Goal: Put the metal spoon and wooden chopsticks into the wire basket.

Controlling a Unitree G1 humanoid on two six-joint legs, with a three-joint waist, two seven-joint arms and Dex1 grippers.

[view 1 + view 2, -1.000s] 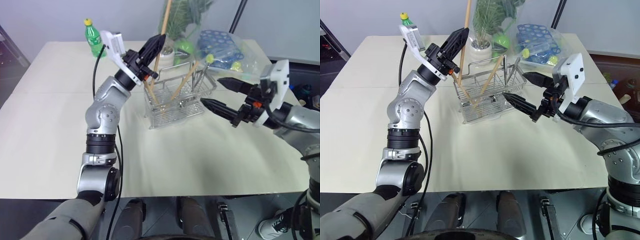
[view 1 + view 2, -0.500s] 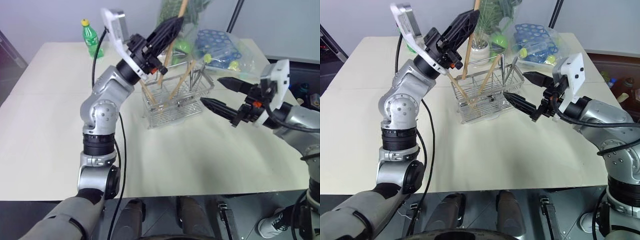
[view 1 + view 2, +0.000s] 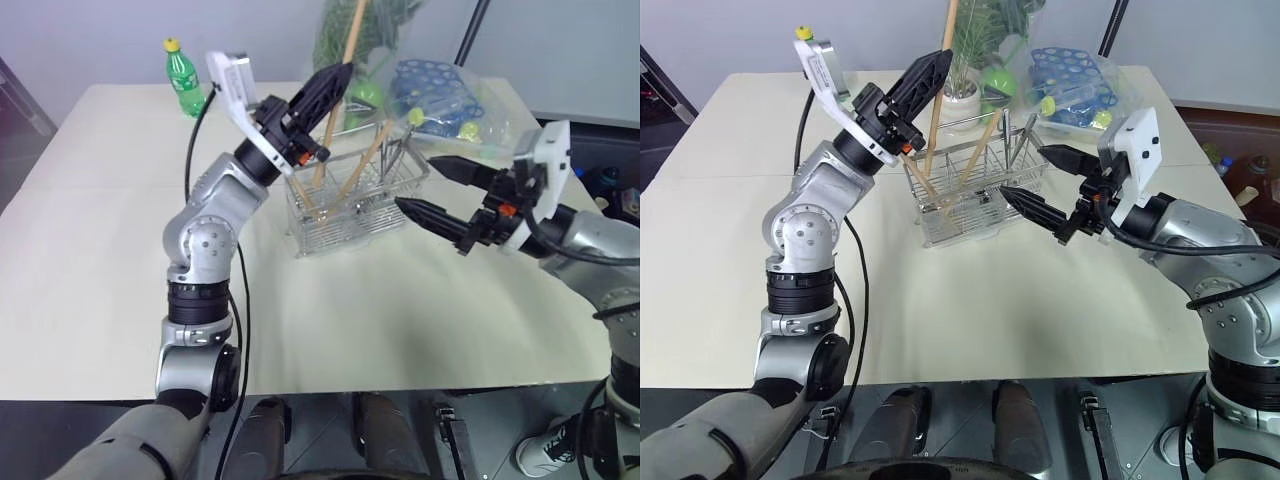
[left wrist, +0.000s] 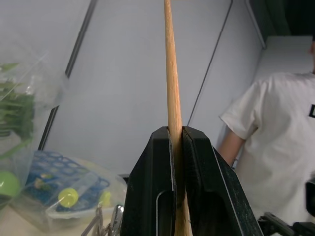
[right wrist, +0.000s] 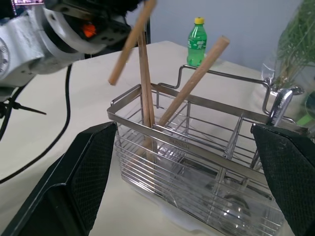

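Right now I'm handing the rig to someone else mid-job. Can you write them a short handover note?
Left gripper: fingers shut on one wooden chopstick, held above the wire basket, its lower end not yet inside.
Right gripper: fingers open, empty, hovering beside the basket.
Done: two chopsticks lean inside the basket; the metal spoon stands in its end compartment.
Left: lower the held chopstick into the basket and release.
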